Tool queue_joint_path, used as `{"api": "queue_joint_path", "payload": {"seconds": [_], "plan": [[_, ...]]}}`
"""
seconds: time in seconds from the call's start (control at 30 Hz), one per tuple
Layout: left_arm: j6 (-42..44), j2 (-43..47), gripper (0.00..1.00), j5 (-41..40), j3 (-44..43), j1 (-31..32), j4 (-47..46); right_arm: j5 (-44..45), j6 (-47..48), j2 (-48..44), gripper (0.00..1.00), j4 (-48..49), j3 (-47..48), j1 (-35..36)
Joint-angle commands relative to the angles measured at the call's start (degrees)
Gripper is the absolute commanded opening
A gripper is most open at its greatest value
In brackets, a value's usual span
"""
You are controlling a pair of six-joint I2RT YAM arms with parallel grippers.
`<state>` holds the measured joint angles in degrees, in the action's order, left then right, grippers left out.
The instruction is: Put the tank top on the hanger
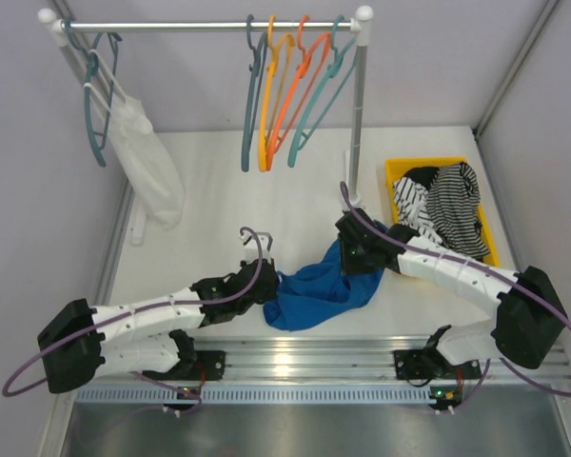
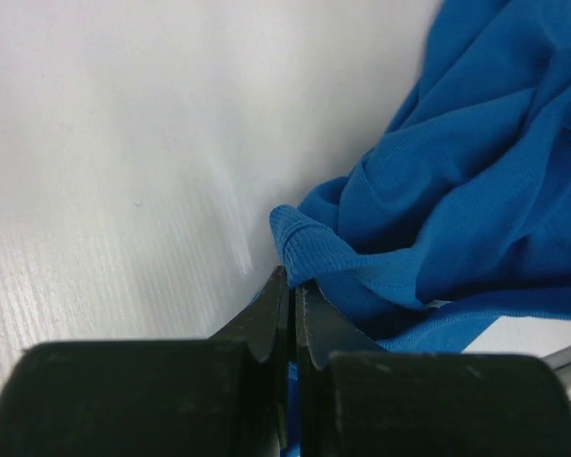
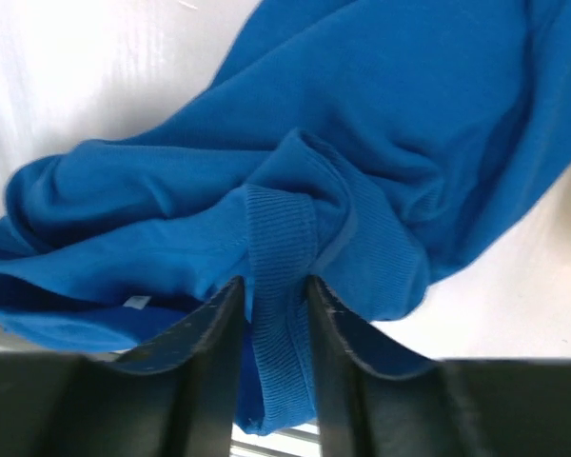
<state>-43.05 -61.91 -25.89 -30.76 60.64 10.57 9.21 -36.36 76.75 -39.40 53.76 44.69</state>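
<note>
Tank top [image 1: 319,290]: a bright blue crumpled heap on the white table [image 1: 209,190], near the front edge and between my two arms.

(a) Top view. The left gripper [image 1: 271,286] sits at 9 o'clock of the heap, touching its edge. The camera mount and cable of my left wrist rise just at 12 o'clock of that gripper. The right gripper [image 1: 347,249] meets the heap at its 1 o'clock side. A yellow bin [image 1: 396,169] of striped garments [image 1: 452,205] stands at 2 o'clock of the heap. The clothes rail [image 1: 200,26] runs across at 12 o'clock with spare hangers [image 1: 285,95] hooked on it, and a white garment [image 1: 147,157] hangs at 10 o'clock.

(b) Left wrist view. I see the jaws pressed together, tips low over the table. A ribbed hem of the blue fabric lies just at 1 o'clock of the tips. I cannot tell whether anything is pinched.

(c) Right wrist view. I see the jaws narrowly parted, with a ribbed strap [image 3: 278,238] running down through the gap and the bunched fabric spread at 12 o'clock.
</note>
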Motion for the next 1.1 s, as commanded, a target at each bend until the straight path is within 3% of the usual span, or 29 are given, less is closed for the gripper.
{"api": "queue_joint_path", "payload": {"seconds": [0.0,0.07,0.1,0.27,0.37,0.7,0.9,1.07], "plan": [[-1.4,-0.8,0.0,1.8,0.9,-2.3,-6.9,0.4,-2.0,-0.5,0.36,4.5,1.7,1.7],[-0.7,-0.2,0.05,3.0,0.9,-2.5,-6.9,0.2,-2.4,-1.5,0.41,4.9,1.1,2.0],[-0.4,0.6,0.14,3.2,0.5,-2.5,-6.3,0.1,-2.8,-2.9,0.47,5.4,0.5,1.9],[0.8,4.4,0.4,3.3,-1.1,-2.5,-2.1,-0.2,-4.2,-7.3,0.54,5.6,-0.8,1.9],[0.8,7.4,0.46,3.0,-2.5,-2.5,1.6,0.1,-4.2,-9.3,0.57,5.1,-1.0,2.0],[0.6,19.4,0.46,-3.0,-10.4,-2.5,19.7,2.7,-3.4,-13.7,0.57,3.5,0.0,1.8],[6.7,24.4,0.46,-5.3,-22.2,-2.5,25.5,3.3,-2.8,-17.1,0.57,2.4,-0.8,1.5],[15.7,19.5,0.47,-9.6,-38.4,-2.5,24.6,4.3,-1.5,-19.0,0.57,1.3,-0.9,1.3]]}}
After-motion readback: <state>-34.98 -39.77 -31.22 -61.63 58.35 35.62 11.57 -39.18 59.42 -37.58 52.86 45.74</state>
